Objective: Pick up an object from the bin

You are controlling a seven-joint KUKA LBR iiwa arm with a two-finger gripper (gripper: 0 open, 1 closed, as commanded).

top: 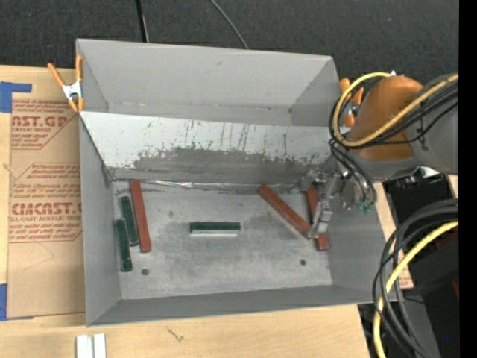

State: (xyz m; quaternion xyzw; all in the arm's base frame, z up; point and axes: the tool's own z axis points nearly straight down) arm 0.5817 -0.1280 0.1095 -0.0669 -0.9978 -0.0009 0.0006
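Across most of my view lies the grey metal bin [223,278], with steep walls sloping down to a flat, scuffed floor. From my right, the arm [380,118] comes over the right rim, its orange cover and looped cables sitting above that wall.

The tool [323,213] is low in the right end of the floor, close to the foot of the right wall. It stands over a short red-brown stick [321,242] that runs nearly front to back along that wall. The near end of the stick shows just below the tool. I cannot tell how far the tool is open, nor whether it has hold of the stick.

Just left of it, a long red-brown stick [282,206] lies on a slant, with its lower end meeting the tool area. Room here is tight, with a wall on one side and the slanted stick on the other.

The middle of the floor is open, with a single green bar [215,229] lying crosswise, well apart from everything else.

At the left wall three pieces lie side by side, running front to back:
- a red-brown stick [139,216];
- a green stick [129,219] touching it;
- a second green stick [122,246], nearest the wall.
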